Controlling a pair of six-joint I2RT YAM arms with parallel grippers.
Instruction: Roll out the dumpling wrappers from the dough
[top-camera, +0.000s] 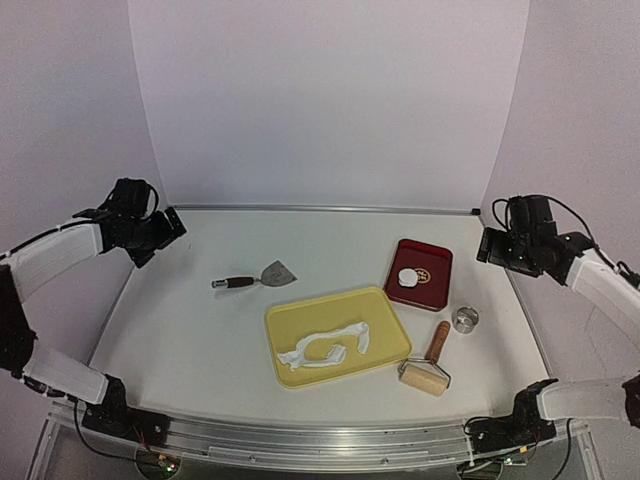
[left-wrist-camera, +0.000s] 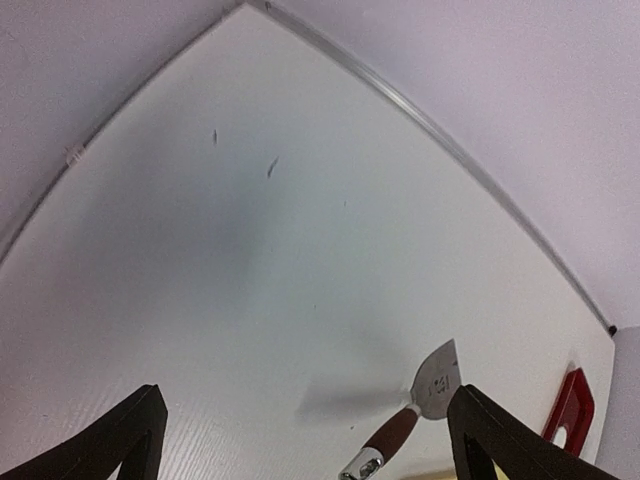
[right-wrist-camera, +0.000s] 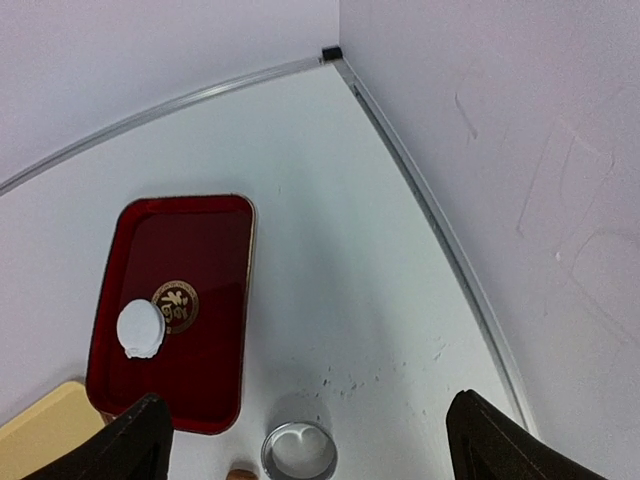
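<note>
White dough (top-camera: 350, 333) lies ragged, looping around a round gap.

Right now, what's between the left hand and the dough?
The scraper lies on the table between the left hand and the dough in the yellow tray; the top view shows it.

The left gripper (left-wrist-camera: 305, 445) holds its two black fingers (left-wrist-camera: 130, 440) wide apart above the flat white table (left-wrist-camera: 250, 250). Near the frame's lower edge lies a steel-bladed scraper with a brown wooden handle (left-wrist-camera: 425, 400); a dark red rectangular tray (left-wrist-camera: 570, 405) shows partly at right
</note>
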